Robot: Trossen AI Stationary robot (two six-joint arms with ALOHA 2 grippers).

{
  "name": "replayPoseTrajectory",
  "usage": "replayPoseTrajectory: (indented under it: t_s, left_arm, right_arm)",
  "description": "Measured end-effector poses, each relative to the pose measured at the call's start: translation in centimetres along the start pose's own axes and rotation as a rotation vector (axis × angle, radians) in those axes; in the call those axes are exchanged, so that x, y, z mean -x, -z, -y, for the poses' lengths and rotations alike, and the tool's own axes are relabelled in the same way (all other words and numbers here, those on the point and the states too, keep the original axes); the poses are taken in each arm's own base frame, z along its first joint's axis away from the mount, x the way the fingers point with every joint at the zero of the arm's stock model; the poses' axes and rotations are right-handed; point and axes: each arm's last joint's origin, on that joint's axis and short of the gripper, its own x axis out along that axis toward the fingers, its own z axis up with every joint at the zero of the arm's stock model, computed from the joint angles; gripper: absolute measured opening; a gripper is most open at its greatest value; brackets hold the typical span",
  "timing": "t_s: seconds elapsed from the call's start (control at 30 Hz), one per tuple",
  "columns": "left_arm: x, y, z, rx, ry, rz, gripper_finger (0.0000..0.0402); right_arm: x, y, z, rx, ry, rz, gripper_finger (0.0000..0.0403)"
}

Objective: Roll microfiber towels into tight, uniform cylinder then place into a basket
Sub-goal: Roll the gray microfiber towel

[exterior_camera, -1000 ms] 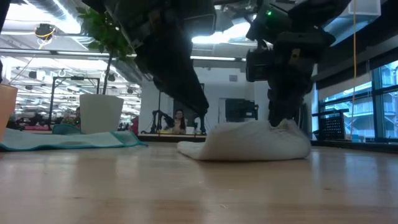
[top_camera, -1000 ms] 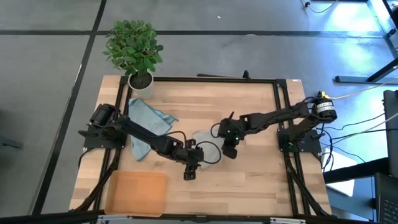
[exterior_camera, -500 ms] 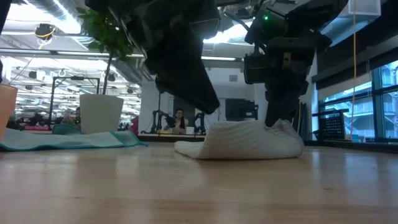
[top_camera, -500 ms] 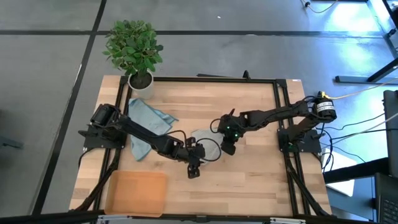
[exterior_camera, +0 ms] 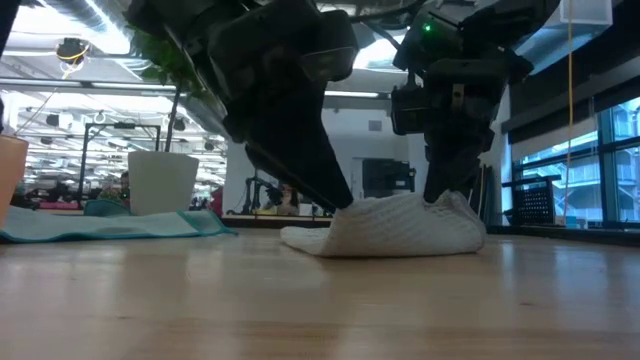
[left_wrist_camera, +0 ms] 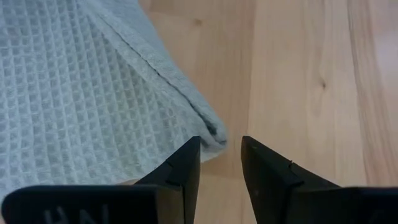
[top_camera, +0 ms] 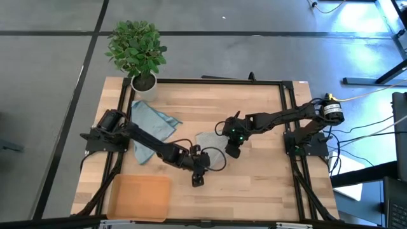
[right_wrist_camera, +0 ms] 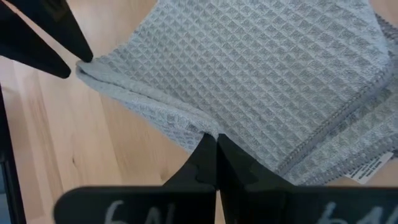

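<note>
The pale grey-green microfiber towel lies bunched in a low mound at the table's middle. My right gripper is shut on it at its right side. My left gripper stands slightly open at the towel's near left corner, bare wood showing between its fingers. The light blue-teal towel lies flat at the far left. The orange-tan basket sits at the near left corner. My left gripper has its fingertips right at the towel's near left corner; whether they touch it, I cannot tell. My right gripper pinches a folded edge of the towel between its shut fingers, slanting down from the table's right. The cloth rises to the fingers and the rest lies on the table.
A potted plant in a white pot stands at the far left corner. A black frame runs along the table's edges. Bare wood lies near and to the right of the towel.
My left gripper has come down and toward the pale towel, ending at its near left corner. Its finger gap looks unchanged.
</note>
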Motion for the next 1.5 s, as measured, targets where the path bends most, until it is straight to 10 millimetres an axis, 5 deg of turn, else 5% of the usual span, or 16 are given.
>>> replayPoseTrajectory:
  t_s: [0.77, 1.1, 1.5]
  left_arm:
    - [-1.4, 0.7, -0.2, -0.007, -0.087, 0.017, 0.0103]
    - [-1.8, 1.1, -0.3, -0.008, -0.05, -0.03, 0.0008]
    - [-1.2, 0.4, -0.9, 0.112, 0.137, -0.138, 0.0]
  right_arm:
    - [0.0, -0.1, 0.0, -0.001, 0.0, 0.006, 0.0]
    - [0.0, 0.0, 0.0, -0.001, 0.0, 0.005, 0.0]
    - [0.0, 0.9, -0.4, -0.014, -0.131, -0.142, 0.0]
